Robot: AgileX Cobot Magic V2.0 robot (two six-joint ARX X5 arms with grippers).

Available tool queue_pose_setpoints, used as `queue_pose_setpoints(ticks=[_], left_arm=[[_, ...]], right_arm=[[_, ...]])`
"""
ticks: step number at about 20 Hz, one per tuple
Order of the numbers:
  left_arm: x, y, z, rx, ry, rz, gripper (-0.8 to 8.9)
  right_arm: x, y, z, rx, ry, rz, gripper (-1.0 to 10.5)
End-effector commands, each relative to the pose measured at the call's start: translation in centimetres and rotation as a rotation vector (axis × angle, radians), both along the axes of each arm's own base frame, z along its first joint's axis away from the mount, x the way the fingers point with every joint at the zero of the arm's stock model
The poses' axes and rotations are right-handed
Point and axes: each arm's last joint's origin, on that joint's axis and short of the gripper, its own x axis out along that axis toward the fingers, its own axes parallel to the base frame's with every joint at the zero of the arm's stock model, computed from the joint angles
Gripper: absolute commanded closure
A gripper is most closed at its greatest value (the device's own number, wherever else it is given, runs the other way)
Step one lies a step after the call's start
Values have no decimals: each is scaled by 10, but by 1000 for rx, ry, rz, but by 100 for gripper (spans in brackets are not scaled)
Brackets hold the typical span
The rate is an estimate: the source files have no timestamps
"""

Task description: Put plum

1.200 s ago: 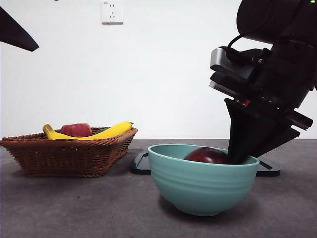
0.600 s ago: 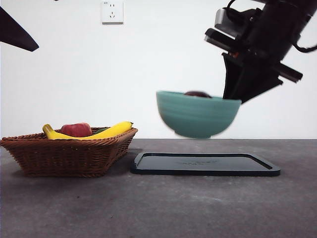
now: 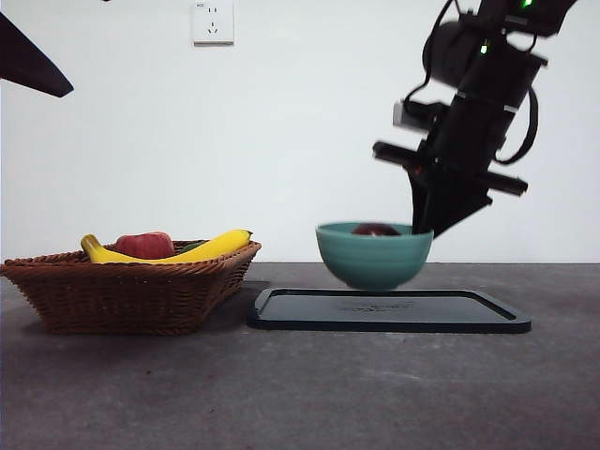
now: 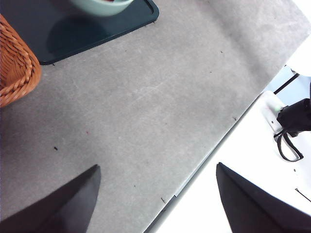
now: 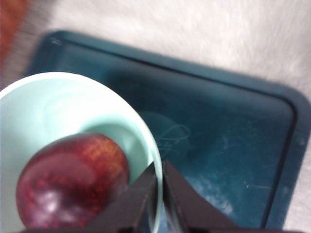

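Right now your right gripper (image 5: 159,194) is pinched onto the rim of the teal bowl (image 3: 374,254), one jaw inside the wall and one outside, and the bowl hangs just above the dark tray (image 3: 389,310), or barely touching it; the front view cannot settle which. The plum (image 5: 73,182) lies inside the bowl, close against the inner jaw. Lower the bowl straight and slowly so its base meets the tray flat; a tilt towards the gripped side would likely roll the plum against the wall. Keep the bowl over the tray's middle, well inside its raised lip, and let go only once the base sits level. Your left gripper (image 4: 156,199) waits with its jaws spread over bare table, well apart from the wicker basket (image 3: 127,286) holding a banana (image 3: 211,247) and a red fruit (image 3: 144,246)
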Motion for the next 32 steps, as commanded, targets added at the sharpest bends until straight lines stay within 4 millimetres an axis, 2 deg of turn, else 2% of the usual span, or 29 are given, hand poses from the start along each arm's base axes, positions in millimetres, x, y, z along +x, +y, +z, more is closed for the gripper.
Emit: queue_pose_setpoints(ticks=[1,4,8,9,10,11,13,15,18,21,24,26,28,30,32], left_arm=[[1,-1,3,-7,-18,-16,439],[1,-1,3,-7,-18,-16,439],[1,-1,3,-7,-17,-16,439],[1,-1,3,-7,-17,-16,439],[1,-1,3,-7,-17,-16,439],[1,-1,3,-7,-17,-16,439],[0,-1,3,-5,-14,-16,439],[0,-1,3,-5,-13,-16,439],[0,-1,3,-5,-13,-16,439],[0,-1,3,-5,-13,-16,440],[0,-1,3,-5,-14,-16,439],[0,-1,3,-6,-14,-16,440],[0,-1,3,-6,-14,-16,440],[0,-1,3,-7,-16,-16,439],[1,-1,3,-7,-17,-16,439]], right_arm=[[10,4,-8,-7,-11,8,941],[15,6,-24,-18,23,8,941],[15,6,-27,-22,35,7,940],[15,6,-27,-23,41,6,899],[14,6,-27,-21,45,2,799],[14,5,-26,-20,46,-2,745],[11,4,-15,-12,20,-2,744],[1,1,11,5,-35,-1,743],[-34,-10,68,10,-125,31,742],[-94,-28,126,29,-207,93,742],[-147,-45,163,62,-303,102,742],[-174,-53,173,74,-339,108,743],[-197,-59,174,83,-354,120,742],[-216,-63,163,104,-353,147,743],[-230,-66,142,128,-320,177,743]])
